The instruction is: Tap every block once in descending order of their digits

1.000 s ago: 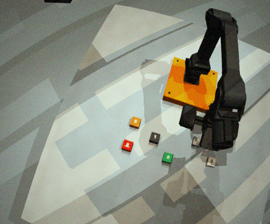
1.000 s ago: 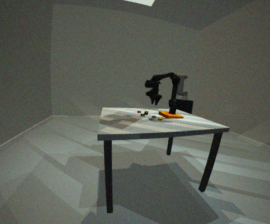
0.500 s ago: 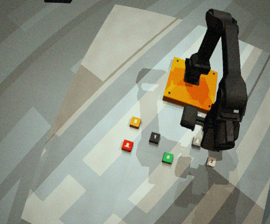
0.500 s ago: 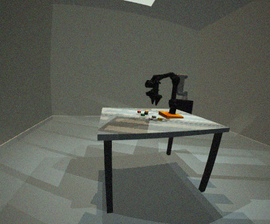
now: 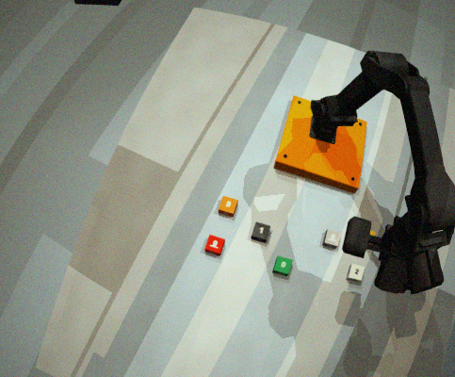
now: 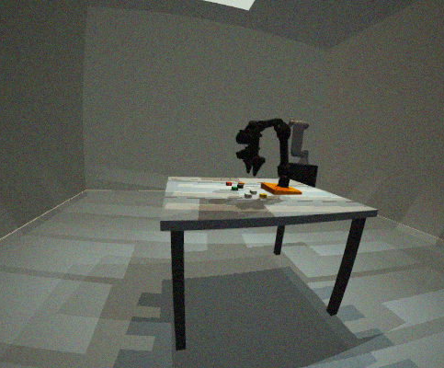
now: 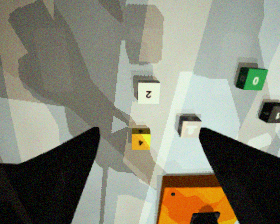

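My gripper [image 6: 251, 171] [image 7: 150, 132] is open and empty, high above the table. In the wrist view the yellow block 4 [image 7: 140, 141] [image 6: 263, 196] lies between the fingertips' lines of sight; the arm hides most of it in the top view. The white block 2 [image 5: 356, 272] [image 7: 148, 93] lies beside it. A pale block [image 5: 331, 238] [image 7: 189, 126], its digit unclear, appears by the right fingertip. The green block 0 [image 5: 283, 266] [image 7: 254, 79] and black block 1 [image 5: 261, 233] [image 7: 273, 113] lie farther off. An orange block [image 5: 228, 206], apparently 3, and a red block [image 5: 215, 245], digit unclear, lie farthest.
The orange base plate [image 5: 285, 162] [image 7: 167, 207] [image 6: 294, 191] carries the arm and lies near the pale block. Arm shadows cross the table [image 6: 184, 212] around the yellow and white blocks.
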Action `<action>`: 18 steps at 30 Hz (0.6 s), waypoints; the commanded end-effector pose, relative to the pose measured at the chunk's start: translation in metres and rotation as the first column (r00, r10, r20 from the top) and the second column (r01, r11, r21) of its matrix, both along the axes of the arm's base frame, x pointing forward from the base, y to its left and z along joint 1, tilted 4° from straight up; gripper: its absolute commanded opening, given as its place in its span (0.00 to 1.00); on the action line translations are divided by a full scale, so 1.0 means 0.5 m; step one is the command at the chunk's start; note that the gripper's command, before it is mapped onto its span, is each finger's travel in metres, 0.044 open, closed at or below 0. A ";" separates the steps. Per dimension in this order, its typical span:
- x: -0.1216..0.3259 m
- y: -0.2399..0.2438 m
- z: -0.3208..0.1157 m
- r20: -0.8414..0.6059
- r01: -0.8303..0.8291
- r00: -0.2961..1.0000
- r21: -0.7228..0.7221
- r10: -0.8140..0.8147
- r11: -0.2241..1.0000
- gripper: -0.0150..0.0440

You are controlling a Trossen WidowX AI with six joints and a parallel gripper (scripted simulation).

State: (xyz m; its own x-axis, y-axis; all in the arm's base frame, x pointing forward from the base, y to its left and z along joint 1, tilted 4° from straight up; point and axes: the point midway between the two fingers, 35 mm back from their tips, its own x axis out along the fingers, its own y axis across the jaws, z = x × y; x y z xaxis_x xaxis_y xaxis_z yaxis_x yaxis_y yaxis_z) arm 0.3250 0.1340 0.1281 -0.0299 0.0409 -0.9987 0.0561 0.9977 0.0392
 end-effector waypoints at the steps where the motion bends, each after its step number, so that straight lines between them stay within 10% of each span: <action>1: 0.003 0.003 0.002 0.000 0.007 1.000 0.005 -0.007 1.000 0.93; 18: -0.115 0.025 0.008 -0.005 0.007 1.000 0.006 -0.007 1.000 0.93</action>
State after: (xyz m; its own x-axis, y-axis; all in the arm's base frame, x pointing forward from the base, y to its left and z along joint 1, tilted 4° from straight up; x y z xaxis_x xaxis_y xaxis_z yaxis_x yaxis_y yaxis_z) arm 0.2999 0.1390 0.1296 -0.0345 0.0391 -0.9986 0.0716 0.9968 0.0366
